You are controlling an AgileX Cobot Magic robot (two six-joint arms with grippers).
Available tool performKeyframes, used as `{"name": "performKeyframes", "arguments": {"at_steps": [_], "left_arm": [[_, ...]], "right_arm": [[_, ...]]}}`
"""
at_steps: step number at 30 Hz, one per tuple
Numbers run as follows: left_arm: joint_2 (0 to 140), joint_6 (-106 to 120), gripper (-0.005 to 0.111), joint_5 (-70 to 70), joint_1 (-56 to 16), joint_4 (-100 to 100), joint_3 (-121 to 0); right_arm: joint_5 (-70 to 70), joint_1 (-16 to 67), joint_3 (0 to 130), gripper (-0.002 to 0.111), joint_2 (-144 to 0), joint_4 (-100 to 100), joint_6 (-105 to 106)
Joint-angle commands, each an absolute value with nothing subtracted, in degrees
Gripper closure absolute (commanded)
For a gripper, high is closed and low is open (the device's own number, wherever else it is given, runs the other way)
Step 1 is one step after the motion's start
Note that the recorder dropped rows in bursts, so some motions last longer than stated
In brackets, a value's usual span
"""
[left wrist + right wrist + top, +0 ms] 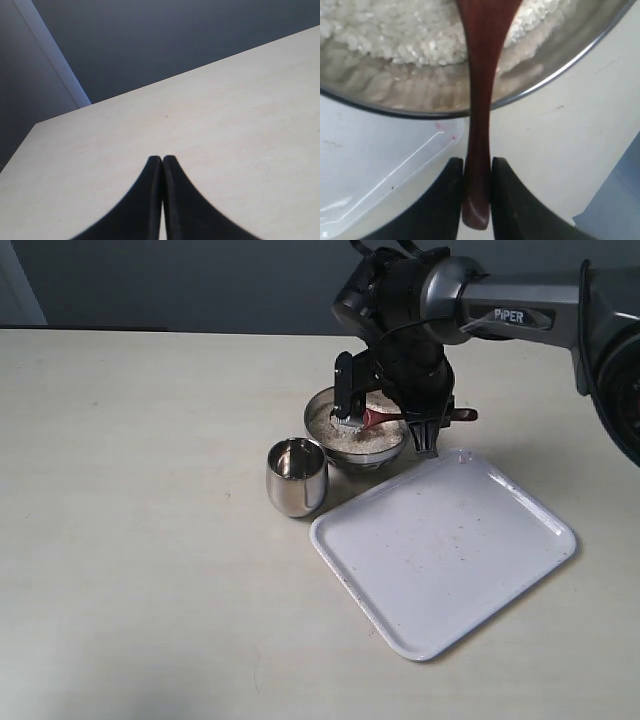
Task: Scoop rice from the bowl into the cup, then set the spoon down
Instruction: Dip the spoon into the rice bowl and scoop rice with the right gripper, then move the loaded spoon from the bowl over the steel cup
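The steel bowl (352,452) holds white rice (340,434) near the table's middle. My right gripper (477,162) is shut on the end of the dark wooden spoon (481,85); its handle runs over the bowl's rim (545,82) and its scoop end dips toward the rice (395,30). In the exterior view the spoon (380,418) shows reddish under the black arm, which covers part of the bowl. The small rounded steel cup (296,478) stands upright just left of the bowl, touching or nearly so. My left gripper (162,159) is shut on nothing, over bare table.
A white rectangular tray (445,550) lies right of the cup, one corner (380,165) close under the bowl. The beige table (130,540) stretches left and forward. The right arm (500,310) reaches in from the upper right.
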State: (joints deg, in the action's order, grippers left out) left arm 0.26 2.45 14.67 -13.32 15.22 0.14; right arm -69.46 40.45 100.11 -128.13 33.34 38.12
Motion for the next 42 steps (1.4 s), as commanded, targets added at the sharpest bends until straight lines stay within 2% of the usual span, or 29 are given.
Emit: {"name": "performKeyframes", "arguments": {"at_steps": [1, 42], "left_arm": [[0.0, 2.0, 0.106, 14.2, -13.7, 15.1, 0.0], [0.0, 2.0, 0.106, 14.2, -13.7, 15.1, 0.0]], "right_arm": [[-70.0, 39.1, 100.9, 0.109, -127.6, 32.0, 38.5], [-70.0, 37.6, 100.9, 0.109, -124.8, 18.7, 38.5]]}}
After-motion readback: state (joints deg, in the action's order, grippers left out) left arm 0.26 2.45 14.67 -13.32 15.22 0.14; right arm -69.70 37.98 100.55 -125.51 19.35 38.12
